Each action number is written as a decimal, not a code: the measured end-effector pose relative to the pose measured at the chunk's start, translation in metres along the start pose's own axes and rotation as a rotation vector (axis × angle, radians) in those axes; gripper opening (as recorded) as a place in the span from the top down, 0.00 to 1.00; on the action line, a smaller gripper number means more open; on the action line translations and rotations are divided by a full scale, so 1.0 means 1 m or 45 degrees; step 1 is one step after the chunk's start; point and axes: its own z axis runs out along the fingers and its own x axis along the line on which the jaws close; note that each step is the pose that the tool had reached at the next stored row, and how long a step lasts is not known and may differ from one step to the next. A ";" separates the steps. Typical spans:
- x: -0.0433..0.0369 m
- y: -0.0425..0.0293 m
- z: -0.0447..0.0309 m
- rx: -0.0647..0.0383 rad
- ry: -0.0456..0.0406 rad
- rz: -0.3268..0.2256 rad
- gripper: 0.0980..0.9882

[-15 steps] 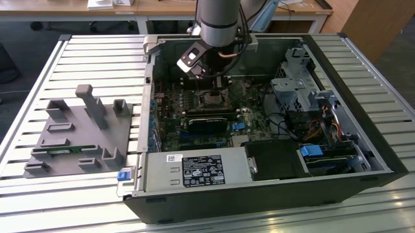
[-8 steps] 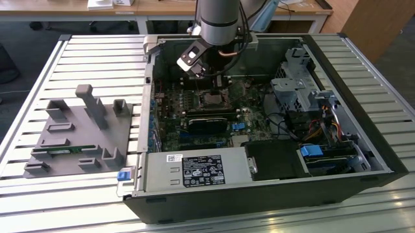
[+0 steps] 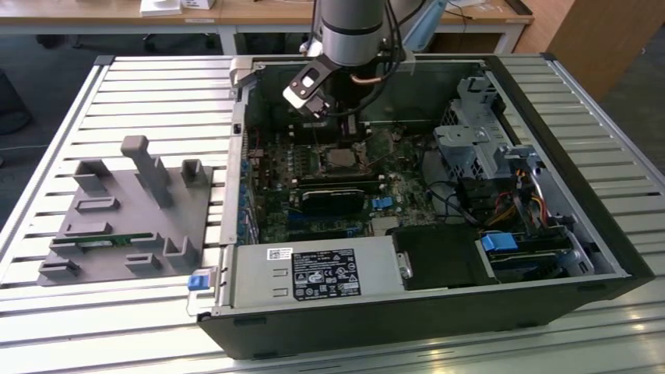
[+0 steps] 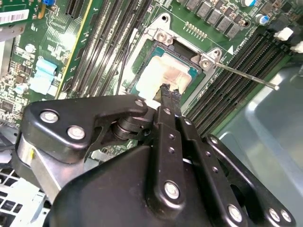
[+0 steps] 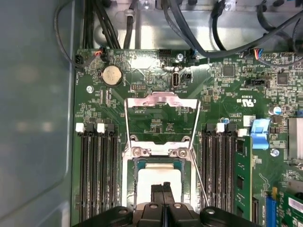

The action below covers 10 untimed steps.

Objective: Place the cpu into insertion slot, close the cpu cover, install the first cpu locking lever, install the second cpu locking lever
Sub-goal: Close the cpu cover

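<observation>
The arm [image 3: 348, 27] is a silvery-grey tube with a darker grey band. A small black-and-white box [image 3: 308, 87] sits at its wrist, beside a copper-coloured cable [image 3: 366, 78]. The end effector [image 4: 169, 92] is matte black, built of chunky linked bars dotted with round silver screws [image 4: 171, 190] and ending in 2 slim fingers [image 4: 165, 104].

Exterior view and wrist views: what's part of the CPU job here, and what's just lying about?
Job:
- cpu, sitting in the insertion slot
- cpu cover, flipped open
- locking lever, unlatched
- gripper, fingertips at the cpu

Lying about:
- grey fixture block on the slatted table
- power supply
- coin cell
- memory slots
</observation>
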 end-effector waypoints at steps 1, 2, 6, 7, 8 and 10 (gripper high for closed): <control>0.0000 0.0001 -0.0022 0.000 0.000 0.000 0.99; 0.0001 0.0002 -0.0051 0.000 0.000 0.000 0.99; 0.0002 0.0006 -0.0169 0.000 0.000 0.000 0.99; 0.0002 0.0008 -0.0204 0.000 0.000 0.000 0.99; 0.0002 0.0009 -0.0237 0.000 0.000 0.000 0.99; 0.0003 0.0011 -0.0295 0.000 0.000 0.000 0.99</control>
